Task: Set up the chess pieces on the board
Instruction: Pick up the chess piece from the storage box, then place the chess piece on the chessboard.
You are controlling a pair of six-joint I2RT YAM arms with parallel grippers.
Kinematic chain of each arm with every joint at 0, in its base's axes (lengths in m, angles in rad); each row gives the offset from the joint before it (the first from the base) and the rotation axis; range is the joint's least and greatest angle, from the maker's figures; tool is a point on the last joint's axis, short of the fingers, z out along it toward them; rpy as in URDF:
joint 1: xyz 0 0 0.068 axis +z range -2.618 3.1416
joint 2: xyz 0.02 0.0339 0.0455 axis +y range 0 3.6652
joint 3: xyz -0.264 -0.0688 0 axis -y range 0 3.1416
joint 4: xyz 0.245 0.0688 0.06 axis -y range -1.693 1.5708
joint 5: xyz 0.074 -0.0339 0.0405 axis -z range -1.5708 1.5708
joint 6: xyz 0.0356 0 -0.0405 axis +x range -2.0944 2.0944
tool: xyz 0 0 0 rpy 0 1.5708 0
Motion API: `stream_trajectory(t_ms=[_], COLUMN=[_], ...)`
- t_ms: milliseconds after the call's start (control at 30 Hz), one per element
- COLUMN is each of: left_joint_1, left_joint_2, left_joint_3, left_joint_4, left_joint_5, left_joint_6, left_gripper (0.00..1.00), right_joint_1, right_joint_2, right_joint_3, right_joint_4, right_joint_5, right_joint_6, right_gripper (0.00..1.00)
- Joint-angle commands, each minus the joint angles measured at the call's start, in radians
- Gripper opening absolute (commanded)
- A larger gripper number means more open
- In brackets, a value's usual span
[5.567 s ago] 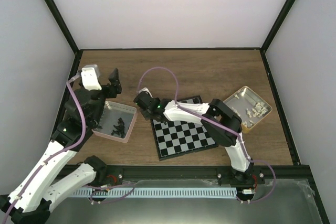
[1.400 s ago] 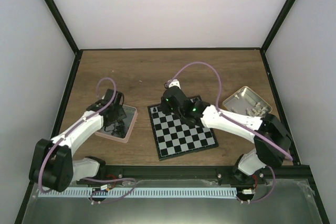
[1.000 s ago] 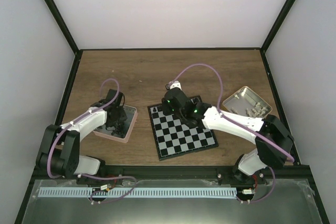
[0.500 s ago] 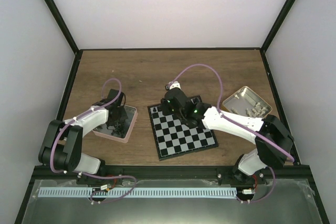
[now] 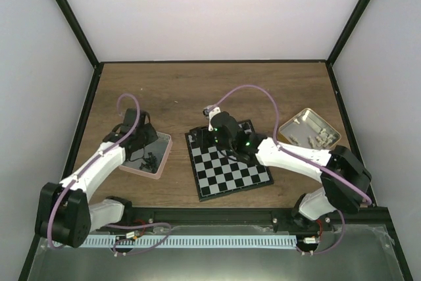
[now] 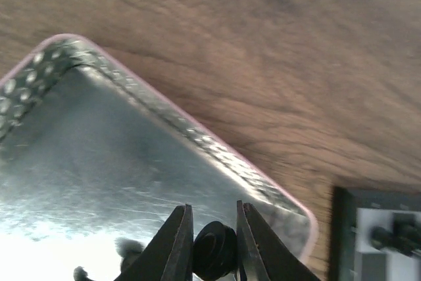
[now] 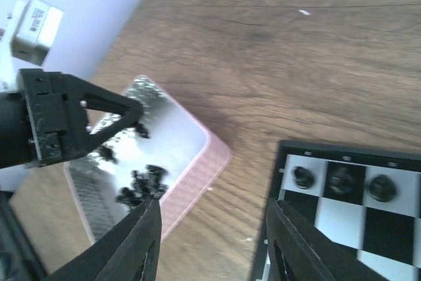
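My left gripper point(image 6: 214, 245) is shut on a black chess piece point(image 6: 214, 252), held just above the shiny floor of the pink-rimmed tray point(image 6: 197, 137). From above, that gripper point(image 5: 141, 149) hangs over the tray point(image 5: 162, 156), beside more black pieces point(image 5: 148, 160). The board point(image 5: 231, 164) lies mid-table. My right gripper point(image 5: 206, 137) is at its back left corner, open with nothing between its fingers point(image 7: 148, 241). Three black pieces point(image 7: 342, 179) stand along the board's edge row point(image 7: 395, 162). Loose black pieces point(image 7: 141, 185) lie in the tray point(image 7: 200, 162).
A tan tin point(image 5: 309, 135) with whitish-cream pieces point(image 5: 320, 138) sits to the right of the board. Bare wooden tabletop point(image 5: 197, 87) stretches behind the tray and the board. Black frame rails run along the table's edges.
The left gripper closed on a black piece in the tray and its arm has come down. The right gripper opened wider and drew slightly back from the board's corner.
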Motion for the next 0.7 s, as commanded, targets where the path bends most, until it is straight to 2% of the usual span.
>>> stream_trajectory(t_ms=[0,133,267,433,667], left_joint_1=[0.006,0.006,0.006,0.006,0.006], left_joint_2=[-0.093,-0.171,-0.223,-0.268,-0.258], left_joint_3=[0.023,0.033,0.040,0.024,-0.008], left_joint_4=[0.064,0.143,0.227,0.334,0.399], left_joint_5=[0.194,0.435,0.572,0.643,0.690], left_joint_6=[0.006,-0.030,-0.192,-0.339,-0.388], left_gripper=[0.16,0.17,0.17,0.17,0.17], right_joint_1=[-0.009,-0.018,-0.020,-0.020,-0.020], right_joint_2=[-0.044,-0.054,-0.059,-0.050,0.003], right_joint_3=[-0.019,-0.044,-0.062,-0.021,0.043], right_joint_4=[0.178,0.290,0.383,0.398,0.342], right_joint_5=[-0.163,-0.251,-0.273,-0.254,-0.287], right_joint_6=[0.056,0.100,0.152,0.190,0.214], right_gripper=[0.47,0.50,0.56,0.57,0.52])
